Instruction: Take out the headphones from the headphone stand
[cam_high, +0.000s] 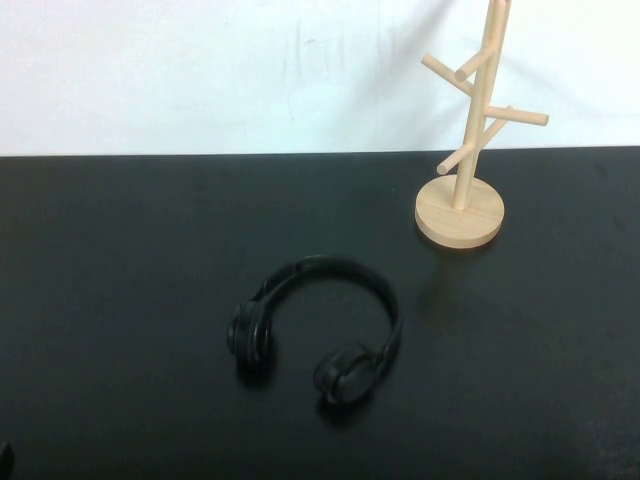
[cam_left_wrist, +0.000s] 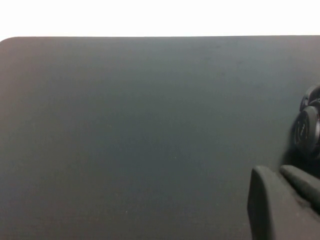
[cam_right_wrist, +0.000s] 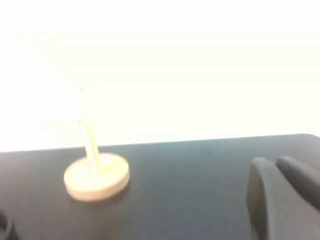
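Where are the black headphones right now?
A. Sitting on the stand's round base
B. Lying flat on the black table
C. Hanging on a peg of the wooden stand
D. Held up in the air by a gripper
B: the black over-ear headphones lie on the black table, in front of and apart from the light wooden peg stand, whose pegs are bare; neither the left gripper nor the right gripper holds them.

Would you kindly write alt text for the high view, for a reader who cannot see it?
Black headphones lie flat on a black table, off the wooden stand, which stands upright at the table's far right with its pegs bare. Neither end effector appears in this view.
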